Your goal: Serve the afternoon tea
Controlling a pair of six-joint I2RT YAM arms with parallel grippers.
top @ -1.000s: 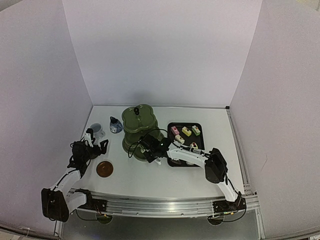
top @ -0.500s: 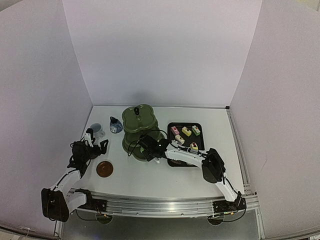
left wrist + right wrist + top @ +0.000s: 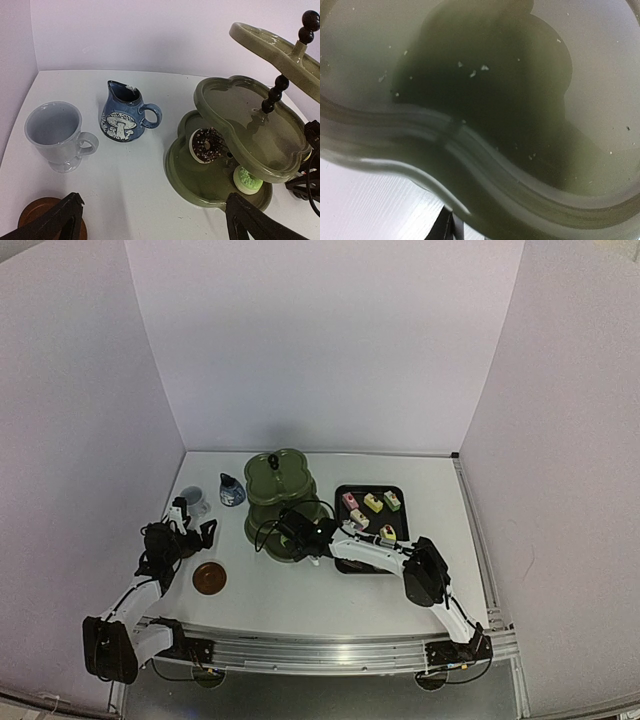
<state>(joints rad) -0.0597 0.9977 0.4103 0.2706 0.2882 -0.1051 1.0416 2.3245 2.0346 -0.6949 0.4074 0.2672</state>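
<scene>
1. right claw (image 3: 300,537): nearly closed at the rim of the lowest tier of the olive-green three-tier scalloped ceramic stand (image 3: 215,185); what it grips cannot be told.
2. keep under the tier above the claw; release on bare glaze, probably short of the chocolate ring cake (image 3: 206,145) beyond the claw.
3. left claw (image 3: 153,200): wide open, empty.

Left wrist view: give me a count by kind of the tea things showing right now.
Mug: 1
Blue jug: 1
Coaster: 1
Tiered stand: 1
Cakes on its bottom tier: 2, chocolate doughnut and green cake
Total: 6
</scene>
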